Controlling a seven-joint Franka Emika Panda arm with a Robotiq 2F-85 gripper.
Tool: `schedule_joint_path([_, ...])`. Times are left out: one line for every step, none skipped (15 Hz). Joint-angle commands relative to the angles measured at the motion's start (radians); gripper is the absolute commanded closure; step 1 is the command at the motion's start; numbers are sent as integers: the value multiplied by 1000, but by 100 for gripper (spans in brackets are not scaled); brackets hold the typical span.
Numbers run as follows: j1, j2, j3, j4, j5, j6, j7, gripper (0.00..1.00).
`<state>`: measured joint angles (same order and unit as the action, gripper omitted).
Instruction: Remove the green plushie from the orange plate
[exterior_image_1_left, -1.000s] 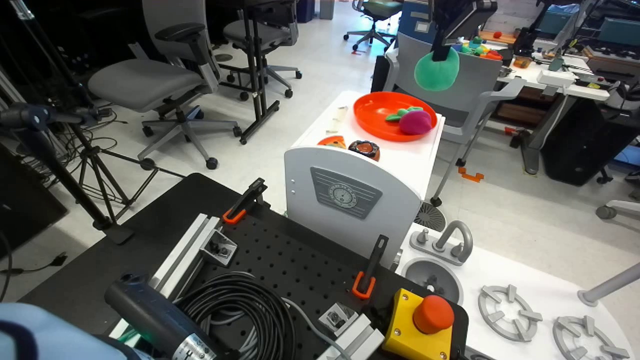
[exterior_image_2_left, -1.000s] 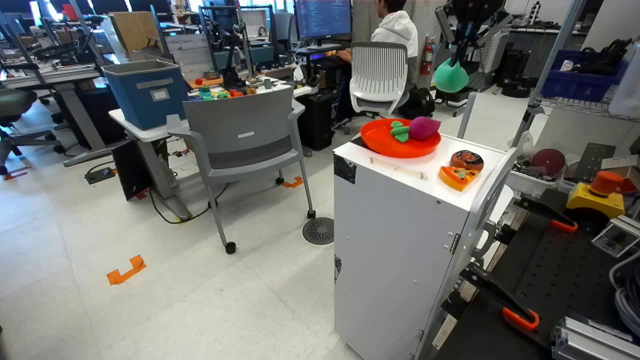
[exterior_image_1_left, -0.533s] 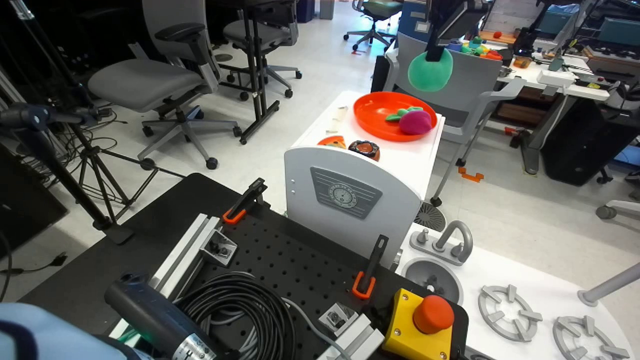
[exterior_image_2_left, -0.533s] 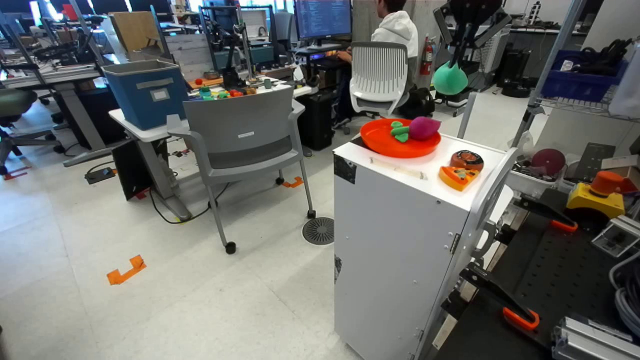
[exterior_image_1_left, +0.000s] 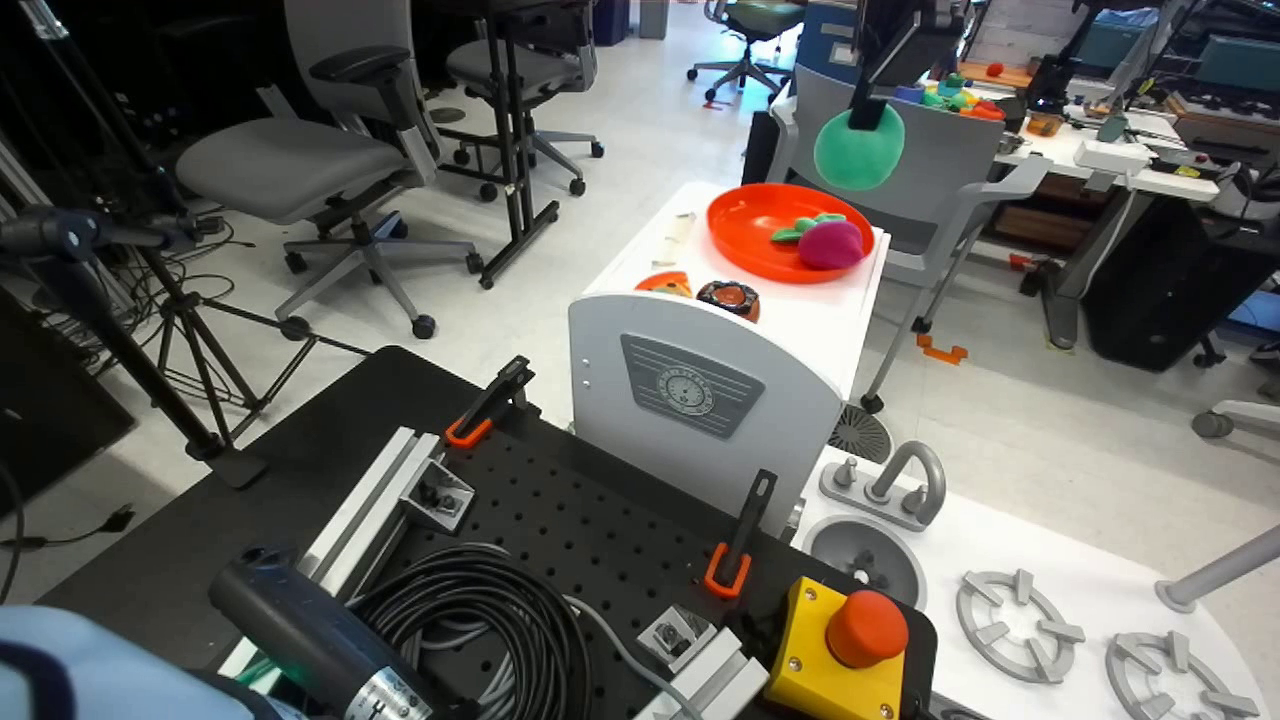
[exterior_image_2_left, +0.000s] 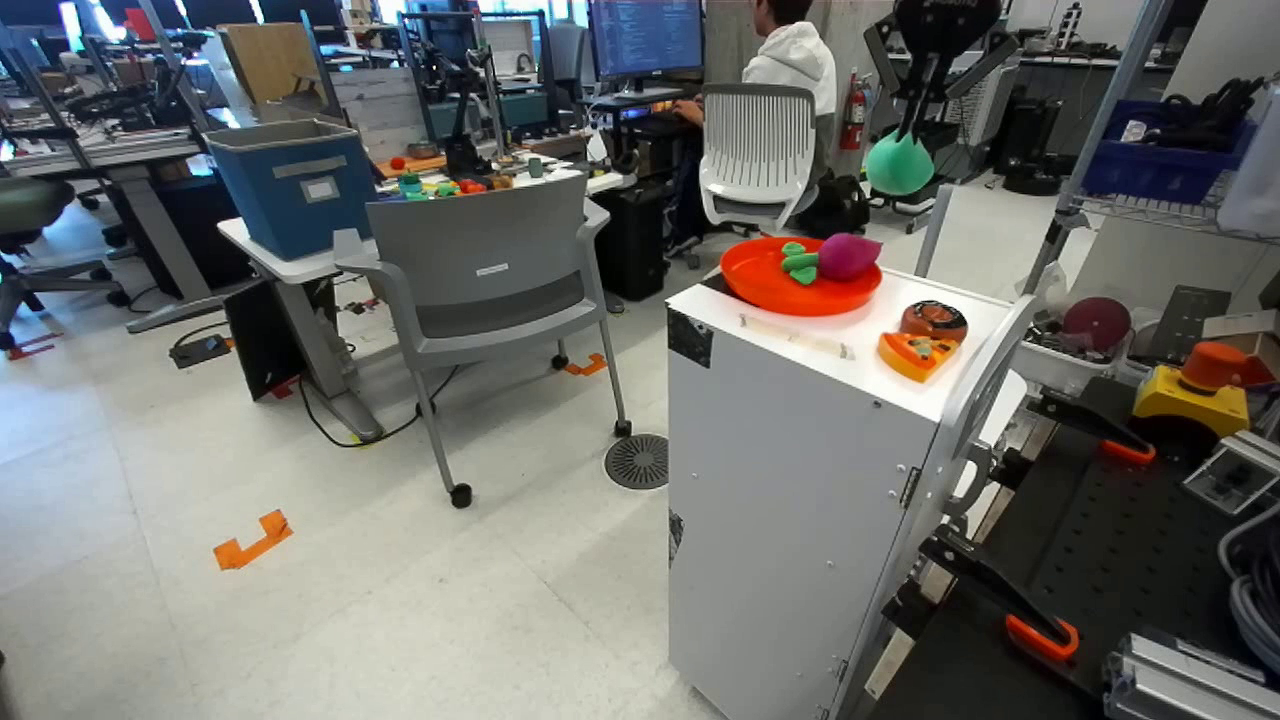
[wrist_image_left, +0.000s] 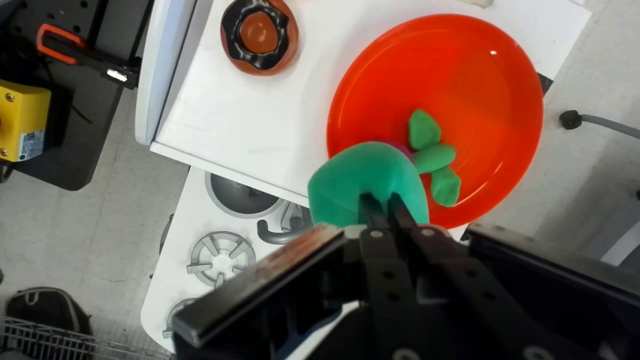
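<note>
My gripper is shut on the green plushie, its two narrow fingers pinching into the soft ball. In both exterior views the green plushie hangs in the air from the fingertips, above and off the edge of the orange plate. Seen from the wrist, the ball overlaps the near rim of the orange plate and hides part of it. The plate lies flat on a white cabinet top.
A purple toy with green leaves rests on the plate, partly hidden behind the ball in the wrist view. Beside the plate are a round chocolate-iced toy and a pizza-slice toy. A grey chair stands close to the cabinet.
My gripper has come down a little with the green plushie still in its grip, drifting slightly left in the first exterior view. The plate and the toys around it have stayed put.
</note>
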<state>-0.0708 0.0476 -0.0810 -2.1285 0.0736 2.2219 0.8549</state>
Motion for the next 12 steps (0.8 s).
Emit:
schedule_joint_path([4,2,-1,6,-40,5,-32,99])
schedule_joint_path([6,4,0,9,-77,2,-54,99])
schedule_joint_path([10,8,2,14,-127,-2,-76,99])
schedule_joint_path([13,10,3,13,-172,5,-93,99])
schedule_joint_path([17,13,5,13,-216,9,-105,99])
schedule_joint_path([22,15,8,12,-262,21,-113,99])
schedule_joint_path([26,15,9,6,-303,36,-125,99])
schedule_joint_path([31,17,12,5,-342,51,-138,99])
schedule_joint_path([38,20,14,5,-378,66,-150,99])
schedule_joint_path([43,23,16,4,-414,85,-162,99])
schedule_joint_path([48,27,19,3,-449,102,-176,99])
schedule_joint_path([53,30,21,3,-482,113,-193,99])
